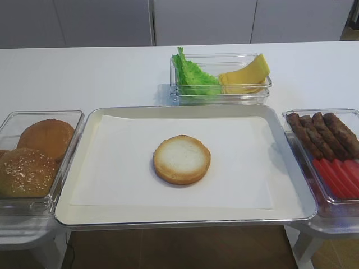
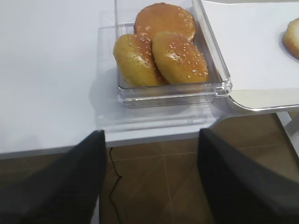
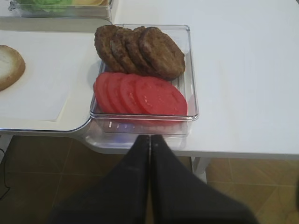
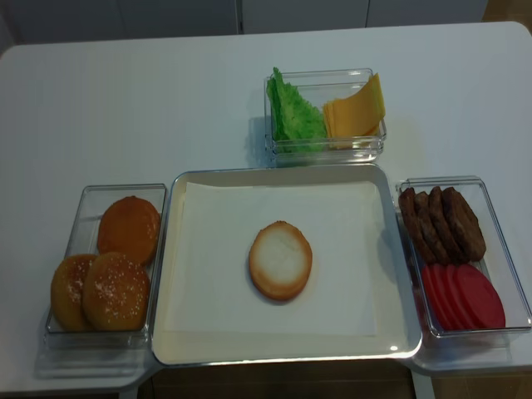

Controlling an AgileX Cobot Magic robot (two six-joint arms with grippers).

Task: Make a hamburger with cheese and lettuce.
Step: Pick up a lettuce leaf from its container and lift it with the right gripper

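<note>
The hamburger bun half (image 1: pixel 182 159) (image 4: pixel 280 259) lies cut face up in the middle of the paper-lined tray (image 1: pixel 185 216). Its edge shows in the right wrist view (image 3: pixel 9 65) and the left wrist view (image 2: pixel 292 38). Lettuce (image 1: pixel 193 75) (image 4: pixel 295 112) and cheese slices (image 1: pixel 245 75) (image 4: pixel 355 108) stand in a clear box behind the tray. My right gripper (image 3: pixel 150 140) is shut and empty, hanging off the table's front edge before the patty box. My left gripper (image 2: pixel 152 140) is open and empty, just past the table edge in front of the bun box. Neither gripper appears in the overhead views.
A clear box at the left holds two seeded bun tops (image 4: pixel 112 287) (image 2: pixel 163 51) and a seedless bun bottom. A clear box at the right holds brown patties (image 4: pixel 440 223) (image 3: pixel 140 49) and red tomato slices (image 4: pixel 461 295) (image 3: pixel 140 95). The white table (image 4: pixel 125 108) surrounds them; brown tiled floor (image 2: pixel 154 182) lies below.
</note>
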